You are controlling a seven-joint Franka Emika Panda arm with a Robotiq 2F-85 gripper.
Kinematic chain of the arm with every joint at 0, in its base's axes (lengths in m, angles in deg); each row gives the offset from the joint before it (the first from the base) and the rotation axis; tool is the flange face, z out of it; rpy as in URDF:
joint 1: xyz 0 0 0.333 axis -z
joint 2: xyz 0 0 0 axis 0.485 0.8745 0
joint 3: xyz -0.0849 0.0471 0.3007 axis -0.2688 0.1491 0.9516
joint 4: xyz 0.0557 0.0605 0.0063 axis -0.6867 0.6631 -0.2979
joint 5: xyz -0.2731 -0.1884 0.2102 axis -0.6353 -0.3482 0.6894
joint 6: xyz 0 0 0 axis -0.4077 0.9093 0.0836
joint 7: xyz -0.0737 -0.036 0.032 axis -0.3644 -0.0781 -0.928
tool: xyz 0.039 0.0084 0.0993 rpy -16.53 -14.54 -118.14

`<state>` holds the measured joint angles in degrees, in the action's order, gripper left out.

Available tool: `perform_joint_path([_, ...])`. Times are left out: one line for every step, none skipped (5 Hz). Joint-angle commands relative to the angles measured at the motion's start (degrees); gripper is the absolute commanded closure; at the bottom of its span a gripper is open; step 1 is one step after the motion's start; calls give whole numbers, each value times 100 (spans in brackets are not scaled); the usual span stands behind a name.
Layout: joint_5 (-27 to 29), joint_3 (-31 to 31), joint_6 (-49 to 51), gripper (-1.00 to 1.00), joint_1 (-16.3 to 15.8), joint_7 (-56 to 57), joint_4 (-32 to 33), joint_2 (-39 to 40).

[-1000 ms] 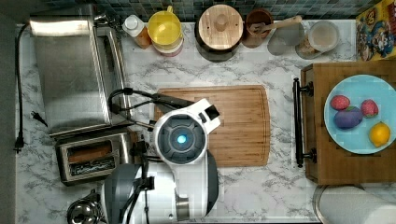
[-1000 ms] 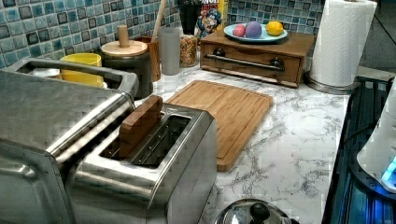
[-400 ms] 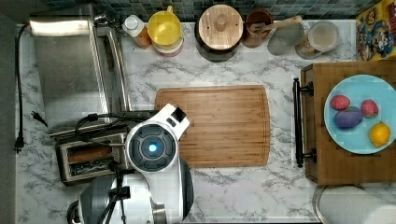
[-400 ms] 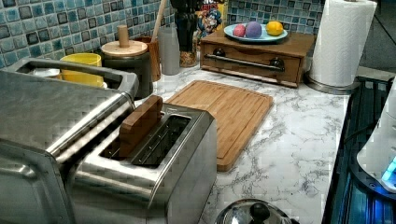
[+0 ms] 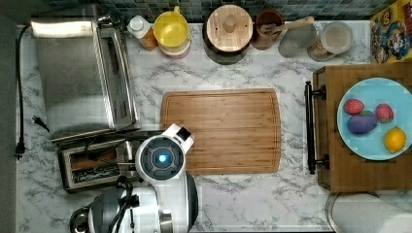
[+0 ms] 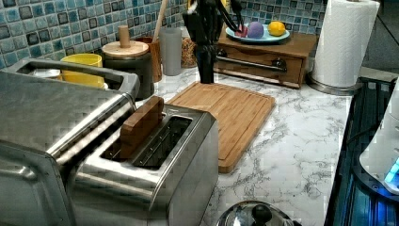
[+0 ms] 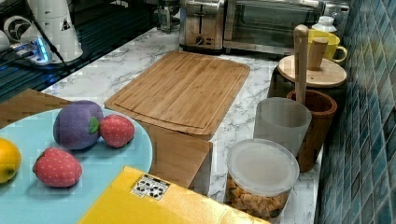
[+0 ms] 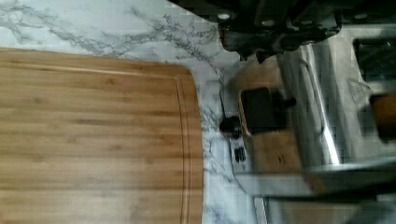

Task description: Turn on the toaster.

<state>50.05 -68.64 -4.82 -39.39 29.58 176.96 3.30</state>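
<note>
While the toaster [image 5: 92, 162] sits on the worktop [image 5: 243, 199], the arm [image 5: 160, 158] hovers at its 3 o'clock end. Bread [image 6: 141, 125] stands in one slot. The tool is closed and empty.

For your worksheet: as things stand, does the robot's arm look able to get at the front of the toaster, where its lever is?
Probably yes. In the top view the arm hangs over the toaster's end beside the cutting board, and nothing stands on the marble between them.

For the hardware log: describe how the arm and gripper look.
The arm is glossy white with rounded joints; one round cap carries a glowing blue light, and black cables run along its grey lower section. The gripper is black.
</note>
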Motion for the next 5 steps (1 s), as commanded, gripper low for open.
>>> perform_joint_path([801, 259, -1372, 100, -271, 283, 900, -937])
perform_joint_path([882, 306, -1685, 100, -218, 179, 1046, -1043])
perform_joint_path([965, 201, -1668, 100, -262, 180, 938, -841])
perform_joint_path([981, 336, -1715, 100, -140, 236, 845, -621])
perform_joint_path([1012, 295, -1992, 100, -260, 170, 842, -459])
